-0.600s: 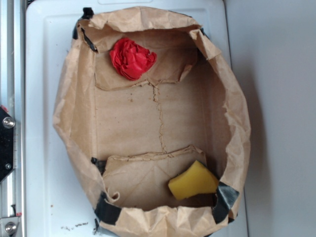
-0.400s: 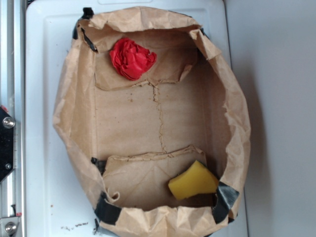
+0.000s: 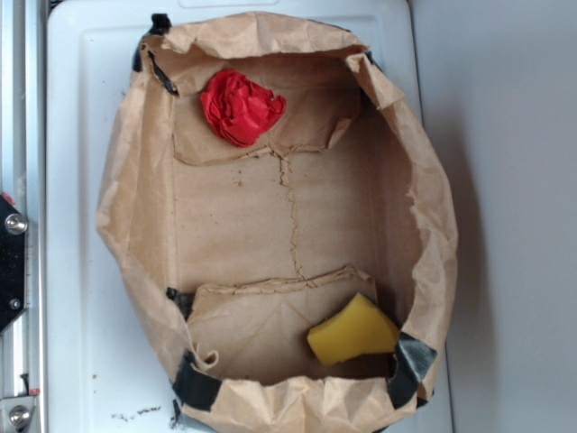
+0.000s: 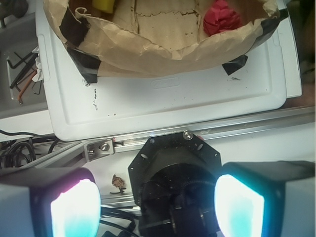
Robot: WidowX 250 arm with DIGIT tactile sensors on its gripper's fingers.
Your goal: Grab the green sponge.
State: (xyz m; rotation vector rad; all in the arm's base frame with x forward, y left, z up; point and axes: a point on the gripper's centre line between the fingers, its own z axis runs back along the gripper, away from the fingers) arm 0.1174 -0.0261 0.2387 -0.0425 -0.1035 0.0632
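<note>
While the one yellow wedge-shaped foam sponge [image 3: 352, 329] lies against the crumpled brown paper bin's [image 3: 433, 225] taped corner, open floor separates it from one red paper ball [image 3: 239, 105]. The fingers [image 4: 75, 210] are spread wide, well outside the bin.

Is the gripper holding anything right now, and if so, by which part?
Nothing is held. The gripper is open, its pads apart over the robot base. The green sponge, actually yellow, lies untouched in a corner of the paper bag.

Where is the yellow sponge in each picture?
Exterior: the sponge lies at the lower right inside the paper bag.
Wrist: only a bit of the sponge shows at the top edge, left of middle.
Shared landmark: the red paper ball, at the bag's opposite end.
</note>
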